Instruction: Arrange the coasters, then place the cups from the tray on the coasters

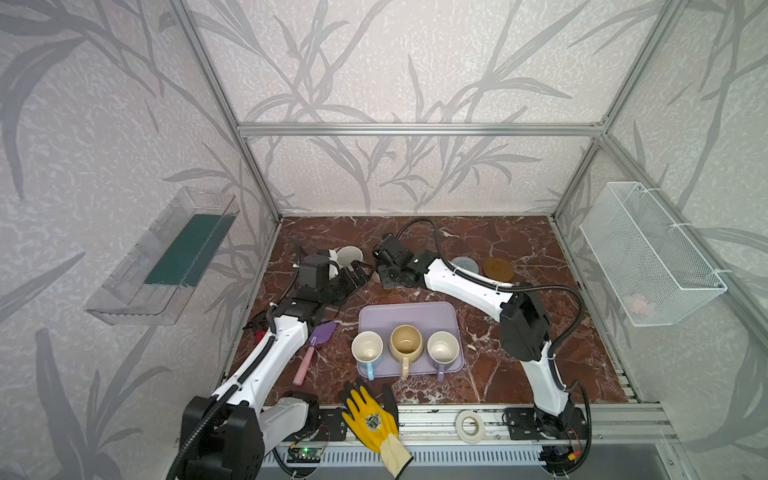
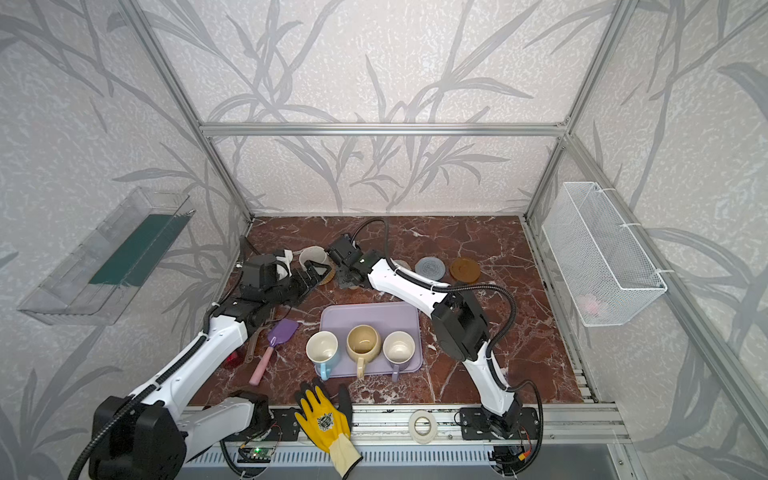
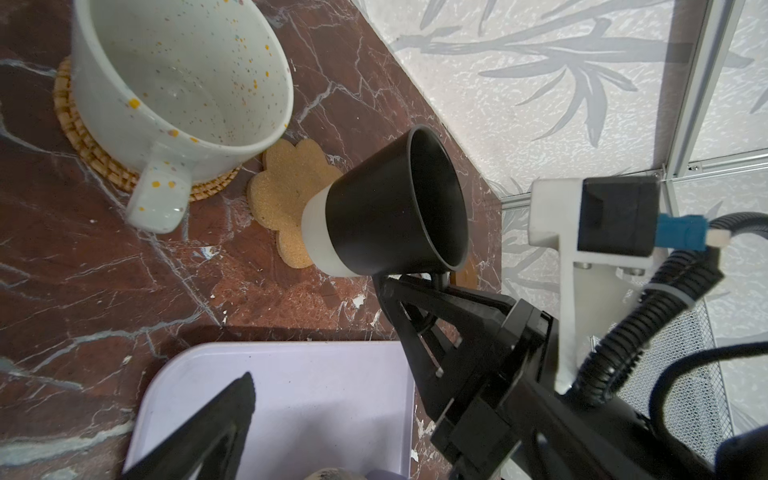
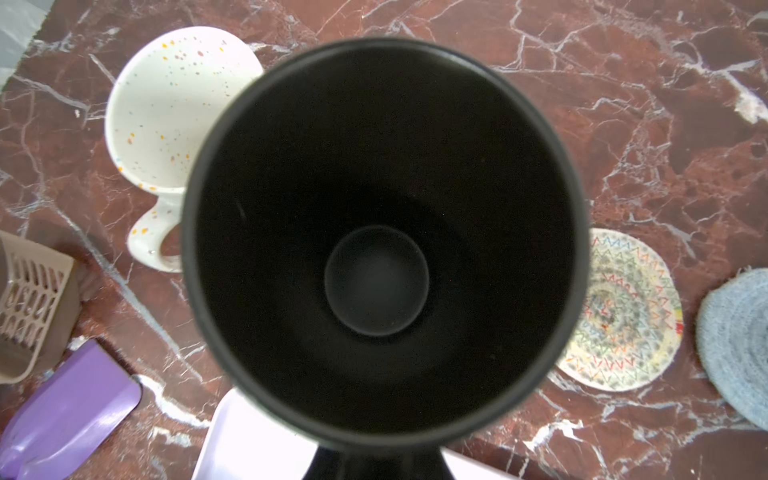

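Right end effector (image 3: 415, 286) holds tapered black mug (image 3: 386, 208) over spongy coaster (image 3: 286, 195).

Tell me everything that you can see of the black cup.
The black cup is matt and flares from a narrow base with a pale band to a wide mouth. It is empty and roughly upright, mouth up. The right pincer is shut on what looks like its thin handle. Its base is over the paw-shaped coaster; whether it touches the coaster cannot be told.
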Robot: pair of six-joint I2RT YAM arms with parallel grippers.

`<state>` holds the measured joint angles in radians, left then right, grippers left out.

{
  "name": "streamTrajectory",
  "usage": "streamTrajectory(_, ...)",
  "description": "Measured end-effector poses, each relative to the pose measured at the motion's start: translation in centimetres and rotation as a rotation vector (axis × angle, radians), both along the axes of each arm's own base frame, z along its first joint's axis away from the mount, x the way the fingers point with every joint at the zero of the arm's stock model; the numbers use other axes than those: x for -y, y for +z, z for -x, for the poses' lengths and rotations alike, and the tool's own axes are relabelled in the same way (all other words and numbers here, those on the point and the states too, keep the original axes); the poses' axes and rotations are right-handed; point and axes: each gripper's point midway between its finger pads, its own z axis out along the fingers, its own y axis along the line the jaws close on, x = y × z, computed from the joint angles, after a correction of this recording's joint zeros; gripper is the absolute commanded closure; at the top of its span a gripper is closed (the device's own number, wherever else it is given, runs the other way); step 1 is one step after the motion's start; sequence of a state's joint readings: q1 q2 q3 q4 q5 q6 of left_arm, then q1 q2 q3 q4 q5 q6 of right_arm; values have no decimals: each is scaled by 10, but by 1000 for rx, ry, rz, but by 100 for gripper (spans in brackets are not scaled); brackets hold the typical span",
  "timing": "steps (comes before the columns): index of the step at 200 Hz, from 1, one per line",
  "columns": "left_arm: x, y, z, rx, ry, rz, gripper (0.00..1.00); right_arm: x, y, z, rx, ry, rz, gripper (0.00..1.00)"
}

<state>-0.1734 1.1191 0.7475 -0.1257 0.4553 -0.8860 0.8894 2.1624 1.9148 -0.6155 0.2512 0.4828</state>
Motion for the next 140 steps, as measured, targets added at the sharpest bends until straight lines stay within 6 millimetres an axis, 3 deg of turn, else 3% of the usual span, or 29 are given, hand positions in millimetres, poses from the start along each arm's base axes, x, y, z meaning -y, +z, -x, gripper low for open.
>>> streamTrajectory(74,-4,-4,-4,5,10,-24,3,0,-16,-8,14,-19,27,100)
streamTrajectory(140,-5,-18,-9,-33,20,-42,3,-4,-45,-15,4,-26,64,100)
